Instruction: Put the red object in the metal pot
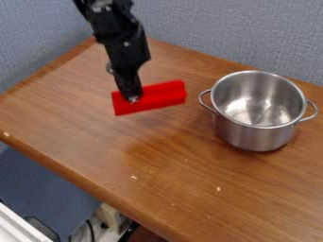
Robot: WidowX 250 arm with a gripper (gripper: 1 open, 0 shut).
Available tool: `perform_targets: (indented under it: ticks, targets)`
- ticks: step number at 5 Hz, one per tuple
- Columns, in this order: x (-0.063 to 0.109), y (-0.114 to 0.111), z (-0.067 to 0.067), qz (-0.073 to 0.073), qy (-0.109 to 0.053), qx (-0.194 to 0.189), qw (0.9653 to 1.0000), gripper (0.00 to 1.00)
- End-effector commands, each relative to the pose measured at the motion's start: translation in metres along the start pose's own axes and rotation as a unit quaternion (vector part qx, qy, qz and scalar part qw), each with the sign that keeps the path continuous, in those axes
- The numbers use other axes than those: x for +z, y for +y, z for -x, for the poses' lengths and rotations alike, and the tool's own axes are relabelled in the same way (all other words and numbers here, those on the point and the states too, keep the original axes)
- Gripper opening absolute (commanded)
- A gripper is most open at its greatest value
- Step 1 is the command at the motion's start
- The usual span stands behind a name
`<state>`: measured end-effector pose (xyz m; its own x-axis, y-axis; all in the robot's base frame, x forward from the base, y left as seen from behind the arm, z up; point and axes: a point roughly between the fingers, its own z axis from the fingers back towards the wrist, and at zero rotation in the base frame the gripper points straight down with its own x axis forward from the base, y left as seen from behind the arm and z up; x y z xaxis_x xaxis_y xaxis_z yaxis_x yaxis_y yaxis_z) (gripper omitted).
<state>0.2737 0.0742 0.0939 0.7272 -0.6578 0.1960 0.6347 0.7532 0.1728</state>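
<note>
fingers gripping red object, metal pot beside

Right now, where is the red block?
In the camera view, the bright red rectangular block is held by its left end in the black gripper, lifted off the wooden table, left of the shiny metal pot.
</note>
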Motion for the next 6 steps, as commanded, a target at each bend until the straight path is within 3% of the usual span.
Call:
perform_targets:
  ticks: [1,2,3,4,5,6]
  targets:
    - [0.03,0.002,-0.026,-0.038,-0.03,-0.009,0.9988,0.0]
    - [0.043,-0.004,-0.053,-0.044,-0.04,-0.03,0.9978,0.0]
    - [0.052,-0.016,-0.085,-0.035,-0.045,-0.056,0.9968,0.0]
    - [0.046,-0.03,-0.11,-0.009,-0.049,-0.089,0.9948,0.0]
    - [0.041,-0.045,-0.131,0.007,-0.049,-0.101,0.9937,0.0]
    - [0.035,-0.056,-0.142,0.014,-0.049,-0.1,0.9937,0.0]
